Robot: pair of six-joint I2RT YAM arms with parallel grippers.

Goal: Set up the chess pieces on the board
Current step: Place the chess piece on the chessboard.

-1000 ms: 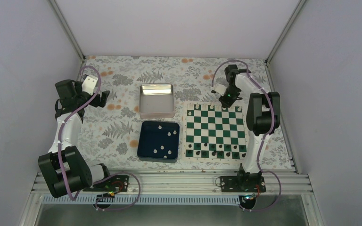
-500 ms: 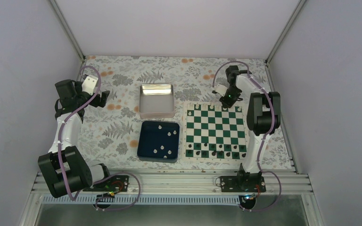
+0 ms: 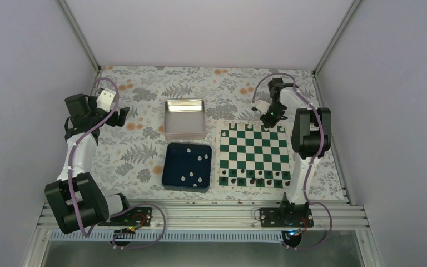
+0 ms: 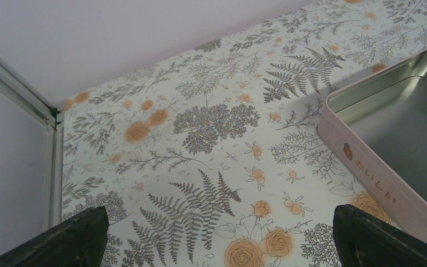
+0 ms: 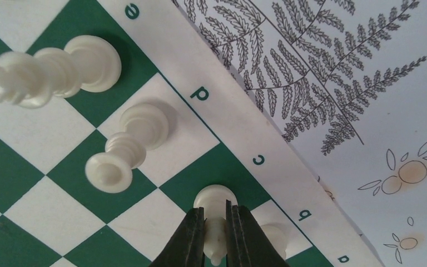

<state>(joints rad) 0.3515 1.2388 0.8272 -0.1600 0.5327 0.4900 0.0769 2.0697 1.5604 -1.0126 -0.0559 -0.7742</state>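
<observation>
The board (image 3: 254, 151) with green and white squares lies right of centre. My right gripper (image 3: 271, 117) hangs over its far edge. In the right wrist view the right gripper (image 5: 216, 216) is shut on a white chess piece (image 5: 214, 196) whose base rests on the green square by the letter c on the board's border (image 5: 231, 122). White pieces stand on the e square (image 5: 55, 72), the d square (image 5: 128, 146) and the b square (image 5: 276, 237). Several white pieces (image 3: 191, 177) lie in the dark blue tray (image 3: 172, 151). My left gripper (image 3: 123, 117) is open and empty; its fingers (image 4: 75, 236) frame bare tablecloth.
A shiny metal tin (image 3: 184, 133) stands behind the blue tray and shows at the right of the left wrist view (image 4: 361, 164). Small black pieces (image 3: 253, 178) fill the board's near rows. Walls close the table at the back and both sides.
My right gripper has shifted slightly to the right along the board's far edge. The left arm has not moved.
</observation>
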